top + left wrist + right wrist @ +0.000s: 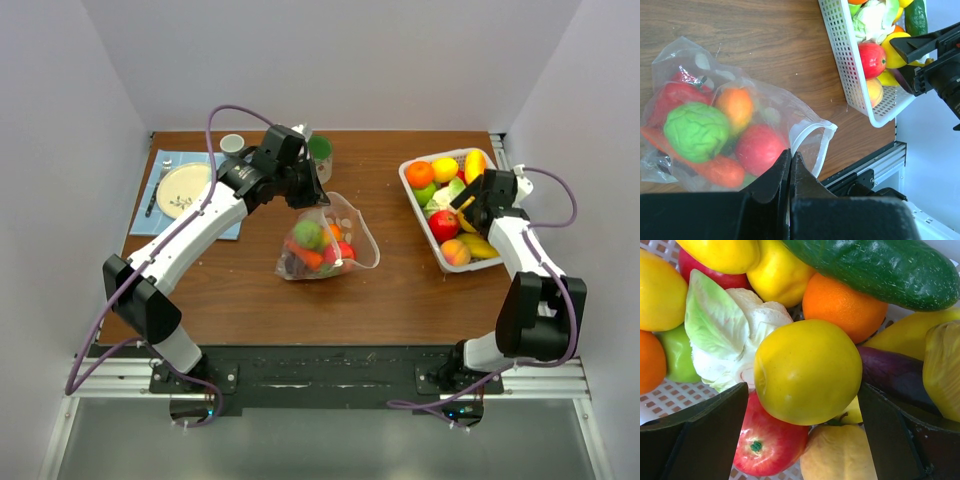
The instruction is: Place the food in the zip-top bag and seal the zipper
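Note:
The zip-top bag [345,228] lies mid-table, clear with white dots, mouth open toward the right. It holds food: a green lettuce [695,131], a red apple [760,147], an orange fruit [735,105] and a carrot [715,170]. My left gripper [790,156] is shut on the bag's mouth edge, where the pale zipper [815,131] loops away; it also shows in the top view [305,192]. My right gripper [801,390] is open in the white basket [408,181], its fingers on either side of a yellow round fruit [807,371], not touching it.
The basket at the right holds more food: a red apple [770,440], a cabbage [725,330], a cucumber [875,267], an orange [842,307]. A plate [183,190] on a blue mat, a white cup [232,144] and a green cup [320,150] stand at the back left.

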